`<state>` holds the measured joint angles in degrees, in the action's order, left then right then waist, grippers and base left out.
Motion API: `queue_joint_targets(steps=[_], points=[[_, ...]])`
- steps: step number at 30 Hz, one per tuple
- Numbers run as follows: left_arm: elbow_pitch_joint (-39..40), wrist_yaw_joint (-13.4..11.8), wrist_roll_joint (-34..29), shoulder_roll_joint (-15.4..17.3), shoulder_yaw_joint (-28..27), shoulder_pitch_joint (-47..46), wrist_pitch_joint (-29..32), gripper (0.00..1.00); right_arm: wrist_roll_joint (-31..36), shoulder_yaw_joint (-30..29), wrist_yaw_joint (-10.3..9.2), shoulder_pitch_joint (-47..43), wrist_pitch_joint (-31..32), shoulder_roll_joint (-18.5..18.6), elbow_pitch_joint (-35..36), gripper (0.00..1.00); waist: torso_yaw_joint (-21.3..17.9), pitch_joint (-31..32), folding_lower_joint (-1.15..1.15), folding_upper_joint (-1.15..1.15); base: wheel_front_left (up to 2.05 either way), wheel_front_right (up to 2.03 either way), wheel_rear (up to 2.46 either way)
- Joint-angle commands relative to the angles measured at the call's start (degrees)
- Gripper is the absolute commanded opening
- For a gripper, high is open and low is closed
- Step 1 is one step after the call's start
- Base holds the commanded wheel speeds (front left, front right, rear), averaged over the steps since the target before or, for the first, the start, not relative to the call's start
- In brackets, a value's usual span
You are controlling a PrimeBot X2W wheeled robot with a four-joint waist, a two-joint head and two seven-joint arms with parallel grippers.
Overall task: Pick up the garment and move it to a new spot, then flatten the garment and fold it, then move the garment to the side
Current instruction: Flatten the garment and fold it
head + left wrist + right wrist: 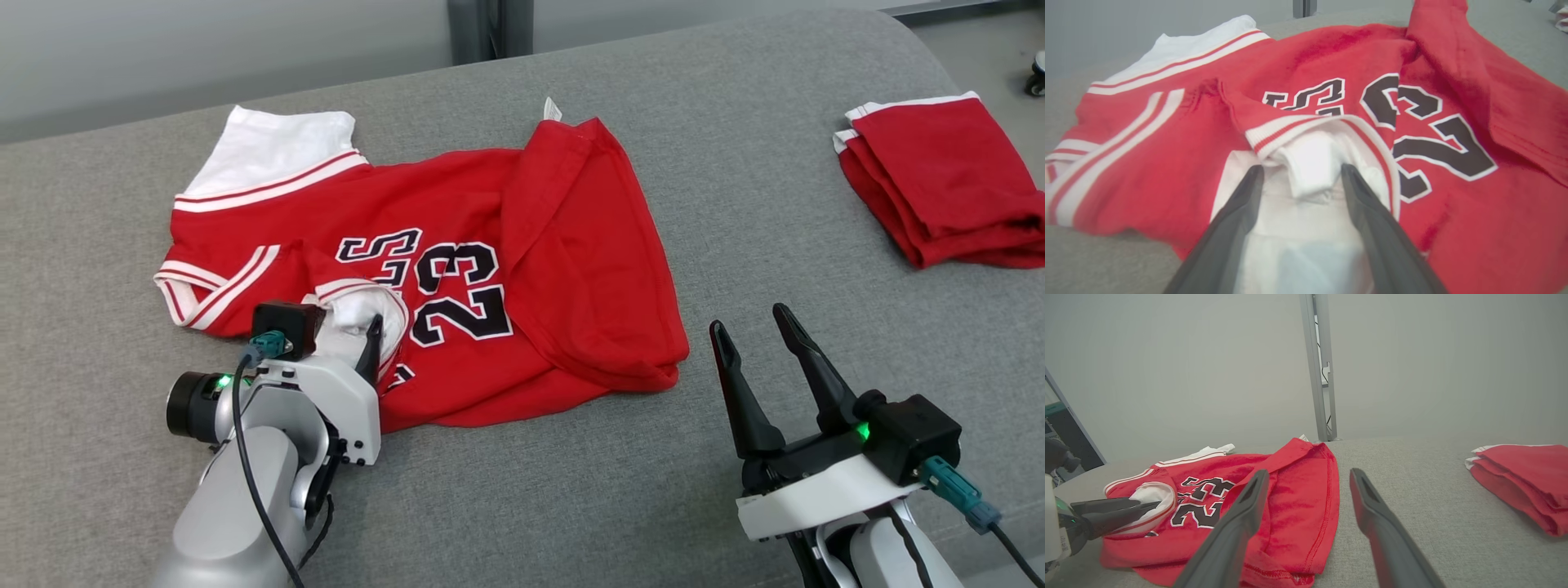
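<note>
Left gripper [1302, 169]: jaws apart, nothing clamped. A white fold [1310, 171] of the jersey [571, 269] sits loose between the fingers [1372, 212], with the striped trim [1306, 126] just past the tips. Right gripper [749, 320]: spread wide, empty, over bare grey padded surface [571, 506].

Jersey location: directly under and ahead of the left gripper. From the right gripper it's to the left and slightly ahead, with the nearest hem close but not touching. It isn't flat. The side nearest the right gripper is a flap [588, 245] doubled back over the body, and cloth is bunched at the left tips.

Handling, my read: light, limp knit, zero stiffness. It drapes and bunches, and will likely drag on the pad rather than slide clean. Not fragile. Easy to pinch two layers by mistake. Best holds are the ribbed trim or stitched hem, one corner per gripper, then pull apart to flatten.

Count: 2 grippers, 1 jersey laid out, 1 folded red pile [947, 180] well off to the right of the right gripper and further ahead. Can't tell how many pieces are in that pile.
</note>
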<state>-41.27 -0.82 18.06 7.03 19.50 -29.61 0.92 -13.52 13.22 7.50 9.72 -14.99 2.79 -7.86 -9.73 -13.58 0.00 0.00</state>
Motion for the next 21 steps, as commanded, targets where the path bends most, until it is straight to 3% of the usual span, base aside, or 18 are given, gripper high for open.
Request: queue_joint_targets(steps=[1, 8, 21], points=[[-1.41, 0.04, -0.24, -0.18, 0.19, -1.22, -1.86, 1.0, 0.08, -0.33, -0.03, 0.29, -0.25, 0.26, 0.29, 1.0, 0.6, 0.33, 0.0, 0.0, 0.0, 0.0, 0.0], [-3.35, 0.47, -0.21, -0.98, 0.46, -2.3, -10.57, 1.0, 0.36, -1.08, -0.03, -0.87, -0.25, 0.27, -0.28, 1.0, 5.08, 3.55, 0.0, 0.0, 0.0, 0.0, 0.0], [5.07, -0.25, 2.17, 0.85, -2.08, 5.87, -15.42, 1.0, 1.72, -4.34, -0.03, -3.46, -0.25, 0.28, 0.52, 1.0, 12.7, 9.0, 0.0, 0.0, 0.0, 0.0, 0.0]])
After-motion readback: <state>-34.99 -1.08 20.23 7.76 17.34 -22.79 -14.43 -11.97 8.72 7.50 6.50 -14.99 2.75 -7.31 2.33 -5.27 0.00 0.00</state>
